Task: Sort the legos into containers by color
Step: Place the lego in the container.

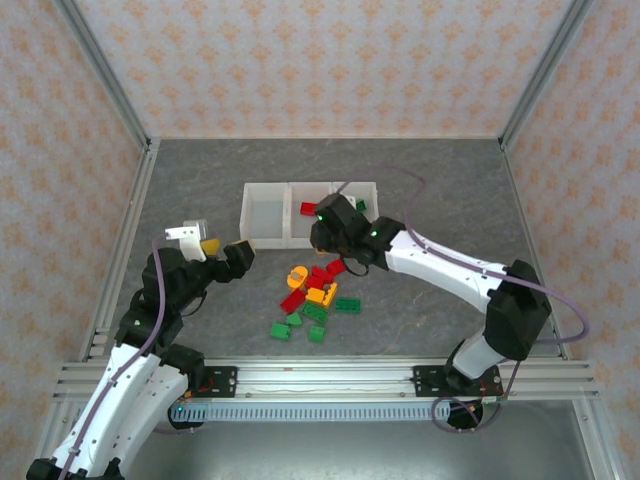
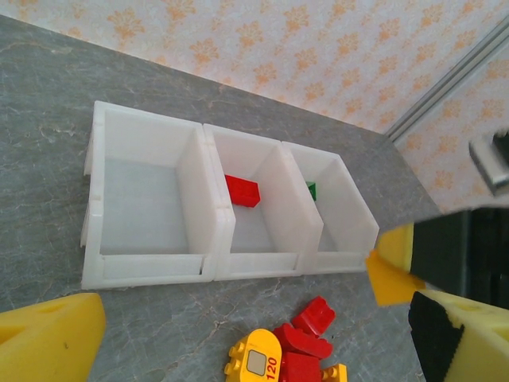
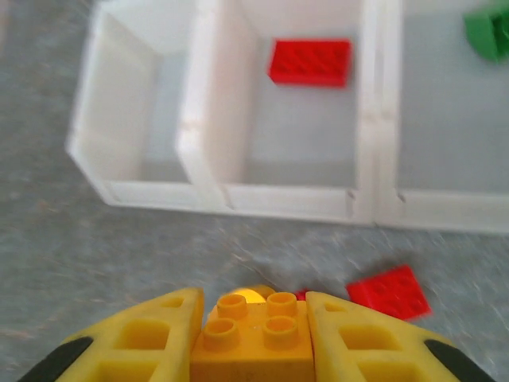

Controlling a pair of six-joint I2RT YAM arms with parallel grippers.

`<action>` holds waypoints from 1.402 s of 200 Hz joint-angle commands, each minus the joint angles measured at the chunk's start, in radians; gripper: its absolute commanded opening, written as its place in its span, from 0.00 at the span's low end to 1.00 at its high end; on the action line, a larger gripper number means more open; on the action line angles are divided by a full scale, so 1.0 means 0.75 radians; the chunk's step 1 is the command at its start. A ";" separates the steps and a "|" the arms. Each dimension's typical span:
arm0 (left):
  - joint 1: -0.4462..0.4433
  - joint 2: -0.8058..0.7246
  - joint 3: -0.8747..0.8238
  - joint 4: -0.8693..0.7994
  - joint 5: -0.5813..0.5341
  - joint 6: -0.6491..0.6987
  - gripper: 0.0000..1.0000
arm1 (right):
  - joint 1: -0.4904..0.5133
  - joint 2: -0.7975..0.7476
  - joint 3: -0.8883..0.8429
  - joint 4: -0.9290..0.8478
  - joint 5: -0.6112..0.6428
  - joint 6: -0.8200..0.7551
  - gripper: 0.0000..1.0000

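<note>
Likely lab test enclosure: aluminium frame, patterned wall panels, grey tabletop.

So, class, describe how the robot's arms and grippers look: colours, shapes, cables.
The left arm and right arm have white shells with black joints. A purplish-grey cable trails along each. Small green lights glow on the right arm. The fingers are yellow, ribbed, with black patches.

Grey mottled table I work over, three joined white bins standing in a row at its middle, loose heap of red, orange-yellow and green legos lying just nearer me
</note>
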 commanded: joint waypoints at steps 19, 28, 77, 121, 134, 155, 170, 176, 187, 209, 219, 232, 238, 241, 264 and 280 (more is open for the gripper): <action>0.000 -0.035 -0.003 0.018 -0.036 0.013 0.99 | -0.037 0.269 0.315 0.142 -0.092 -0.131 0.30; 0.000 -0.042 -0.003 0.016 -0.039 0.013 0.99 | -0.037 0.339 0.399 0.148 -0.112 -0.146 0.30; 0.000 -0.073 -0.003 0.014 -0.056 0.011 0.99 | -0.063 0.705 0.788 0.158 -0.217 -0.233 0.30; 0.000 -0.079 -0.005 0.014 -0.059 0.009 0.99 | -0.076 0.929 1.002 0.216 -0.301 -0.302 0.32; 0.000 -0.077 -0.003 0.012 -0.060 0.010 0.99 | -0.083 1.001 1.087 0.189 -0.312 -0.311 0.33; 0.000 -0.077 -0.004 0.010 -0.068 0.010 0.99 | -0.088 1.098 1.216 0.130 -0.304 -0.313 0.42; 0.000 -0.076 -0.003 0.008 -0.073 0.007 0.99 | -0.091 1.122 1.245 0.120 -0.276 -0.303 0.50; 0.000 -0.074 -0.003 0.008 -0.075 0.009 0.99 | -0.091 1.120 1.248 0.123 -0.274 -0.296 0.57; 0.000 -0.073 -0.003 0.008 -0.075 0.009 0.99 | -0.090 1.110 1.248 0.118 -0.258 -0.281 0.68; 0.000 -0.063 -0.004 0.007 -0.079 0.011 0.99 | -0.090 1.065 1.246 0.078 -0.235 -0.264 0.78; 0.000 -0.057 -0.001 0.003 -0.082 0.009 0.99 | -0.090 1.027 1.234 0.051 -0.223 -0.262 0.81; 0.000 -0.046 0.001 0.000 -0.089 0.007 0.99 | -0.092 0.962 1.201 0.018 -0.192 -0.257 0.85; 0.000 -0.039 0.002 -0.003 -0.092 0.008 0.99 | -0.090 0.920 1.168 0.015 -0.184 -0.260 0.88; 0.000 -0.036 0.004 -0.004 -0.093 0.006 0.99 | -0.090 0.895 1.147 0.015 -0.177 -0.260 0.89; 0.000 0.008 0.020 -0.026 -0.090 0.009 0.99 | -0.090 0.679 0.931 0.049 -0.106 -0.255 1.00; -0.001 0.057 0.032 -0.041 -0.065 0.011 0.99 | -0.090 0.499 0.746 0.086 -0.054 -0.257 1.00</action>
